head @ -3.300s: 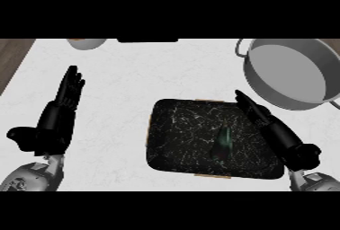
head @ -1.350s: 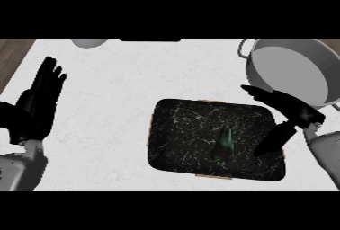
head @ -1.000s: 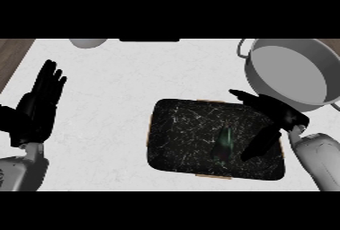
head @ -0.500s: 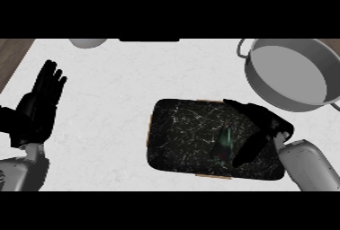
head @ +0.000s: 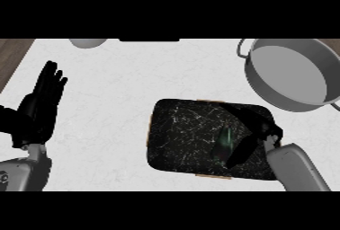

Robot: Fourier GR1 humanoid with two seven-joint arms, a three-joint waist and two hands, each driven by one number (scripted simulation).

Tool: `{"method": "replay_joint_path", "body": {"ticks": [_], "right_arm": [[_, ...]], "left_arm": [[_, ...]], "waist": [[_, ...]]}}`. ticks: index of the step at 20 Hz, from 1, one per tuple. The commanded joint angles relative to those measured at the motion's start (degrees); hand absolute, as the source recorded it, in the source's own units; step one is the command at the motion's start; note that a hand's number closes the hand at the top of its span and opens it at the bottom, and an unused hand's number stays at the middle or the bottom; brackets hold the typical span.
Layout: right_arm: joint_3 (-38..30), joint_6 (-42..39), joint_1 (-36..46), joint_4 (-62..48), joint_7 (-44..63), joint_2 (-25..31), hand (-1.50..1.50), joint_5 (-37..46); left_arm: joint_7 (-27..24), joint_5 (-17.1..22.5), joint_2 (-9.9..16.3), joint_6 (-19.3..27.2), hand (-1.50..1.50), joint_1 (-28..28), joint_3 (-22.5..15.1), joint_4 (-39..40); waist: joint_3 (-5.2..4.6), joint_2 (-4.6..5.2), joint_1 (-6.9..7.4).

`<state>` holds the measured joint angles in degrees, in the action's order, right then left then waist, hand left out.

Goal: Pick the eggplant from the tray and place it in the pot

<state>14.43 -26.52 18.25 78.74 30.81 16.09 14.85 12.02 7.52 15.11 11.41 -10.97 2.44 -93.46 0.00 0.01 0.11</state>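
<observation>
A dark green eggplant lies on the black marbled tray, right of its middle. My right hand is over the tray's right part, fingers nearly straight to the upper left past the eggplant's top end and thumb low at its right side; it touches or nearly touches it without closing round it. The grey pot stands at the upper right, nothing in it. My left hand rests open at the left edge, fingers up.
A grey round object and a dark flat object sit at the counter's far edge. A wooden strip shows at the upper left. White counter lies between the tray and my left hand.
My right hand moved left and down from the tray's right edge onto the tray, closing in on the eggplant. The left hand shifted outward earlier and now holds still. The eggplant has not moved.
</observation>
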Motion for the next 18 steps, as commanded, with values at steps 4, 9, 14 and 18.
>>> {"method": "replay_joint_path", "body": {"ticks": [4,9,14,18], "right_arm": [[-2.0,0.5,0.1,-5.7,-3.3,-2.9,-1.5,5.8],[0.8,-0.7,-2.5,-7.2,-13.0,-0.4,1.5,8.6],[1.0,0.4,0.5,-7.6,-12.9,-3.4,1.5,11.1],[2.2,2.1,1.1,-11.8,-16.3,-4.6,1.5,13.6]], "left_arm": [[1.3,-2.0,-2.6,-0.5,0.0,-1.2,0.0,0.2],[1.1,0.3,0.4,-3.5,0.0,-1.1,3.6,0.4],[3.3,-3.0,-2.9,-0.8,0.0,1.8,-0.2,-5.5],[0.2,-0.8,-1.8,-3.5,0.0,0.2,2.5,0.0]], "waist": [[0.0,0.0,-0.03],[0.01,0.03,0.05],[0.01,-0.04,0.2],[0.01,0.08,0.23]]}}
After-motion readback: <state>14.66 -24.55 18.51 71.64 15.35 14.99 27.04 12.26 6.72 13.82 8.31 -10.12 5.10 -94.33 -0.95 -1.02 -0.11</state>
